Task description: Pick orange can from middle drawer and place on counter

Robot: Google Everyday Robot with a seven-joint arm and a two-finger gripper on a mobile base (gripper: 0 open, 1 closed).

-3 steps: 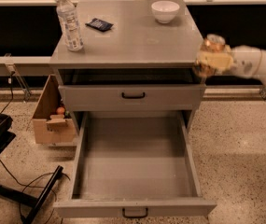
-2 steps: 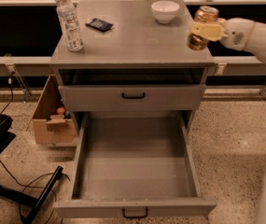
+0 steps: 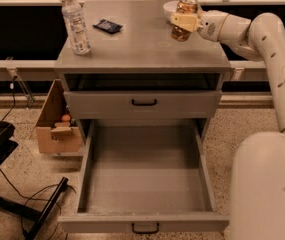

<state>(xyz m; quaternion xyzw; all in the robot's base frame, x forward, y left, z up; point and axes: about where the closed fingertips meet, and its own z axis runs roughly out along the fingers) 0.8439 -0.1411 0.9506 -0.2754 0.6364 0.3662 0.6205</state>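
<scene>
The orange can (image 3: 187, 6), pinched slightly tilted between the fingers of the gripper (image 3: 184, 20) over the right rear of the counter (image 3: 142, 46), could be toppled on release or knocked against the white bowl (image 3: 168, 9) just beside it.

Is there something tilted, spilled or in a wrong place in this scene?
Only a small thing: the orange can, clamped in the tool at the right rear of the counter beside the white bowl, leans a little. The water bottle stands upright, and nothing is spilled.
</scene>
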